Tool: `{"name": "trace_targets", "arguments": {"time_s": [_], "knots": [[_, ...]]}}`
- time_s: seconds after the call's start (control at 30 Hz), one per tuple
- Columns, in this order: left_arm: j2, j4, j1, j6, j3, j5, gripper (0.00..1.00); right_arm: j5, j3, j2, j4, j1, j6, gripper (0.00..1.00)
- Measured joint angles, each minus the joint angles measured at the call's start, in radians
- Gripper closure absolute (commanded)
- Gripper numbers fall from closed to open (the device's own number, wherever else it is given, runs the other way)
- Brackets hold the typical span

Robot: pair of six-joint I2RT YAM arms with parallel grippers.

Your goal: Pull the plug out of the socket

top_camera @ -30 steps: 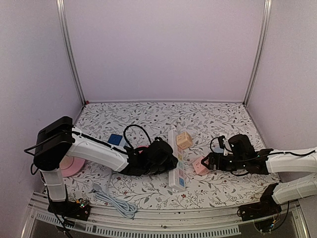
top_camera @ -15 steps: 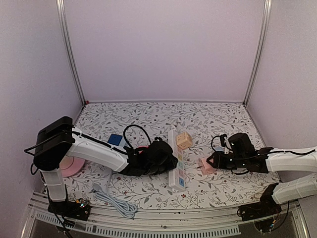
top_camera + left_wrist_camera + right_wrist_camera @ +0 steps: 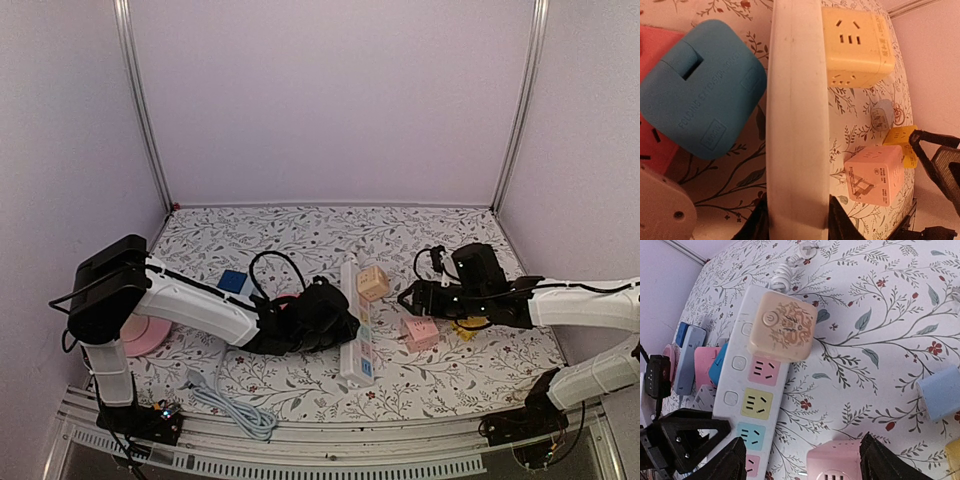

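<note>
A white power strip (image 3: 356,322) with coloured sockets lies mid-table. A cream cube plug (image 3: 373,283) sits plugged in at its far end; it also shows in the right wrist view (image 3: 782,327) and the left wrist view (image 3: 855,45). My left gripper (image 3: 340,330) is shut on the strip's middle, with its fingers (image 3: 840,225) pressed against both sides of the strip (image 3: 797,125). A pink cube plug (image 3: 420,333) lies loose on the table right of the strip, prongs showing (image 3: 875,175). My right gripper (image 3: 405,297) hovers open and empty just above it (image 3: 840,462).
A blue adapter (image 3: 700,115) and red and grey ones lie left of the strip. A yellow plug (image 3: 468,328) and a small light-blue plug (image 3: 940,392) lie right of the pink cube. A pink disc (image 3: 150,335), a blue square (image 3: 233,281) and a grey cable (image 3: 225,400) are at the left.
My right gripper let go of the pink cube plug, which now lies on the table, then rose and moved back and left. The left gripper stayed on the strip.
</note>
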Motion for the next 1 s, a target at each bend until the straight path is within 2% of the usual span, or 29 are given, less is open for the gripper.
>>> {"name": "trace_targets", "arguments": {"time_s": [0.13,0.3,1.0], "knots": [[0.0,0.001,0.001,0.007,0.0,0.004,1.0,-0.039,0.059,0.087,0.046,0.0,-0.005,0.05],[0.0,0.003,0.001,0.014,0.0,0.01,1.0,-0.089,0.109,0.203,0.103,-0.008,-0.008,0.01],[0.0,0.041,-0.001,0.024,-0.019,0.021,1.0,-0.228,0.129,0.422,0.321,-0.086,0.072,0.01]]}}
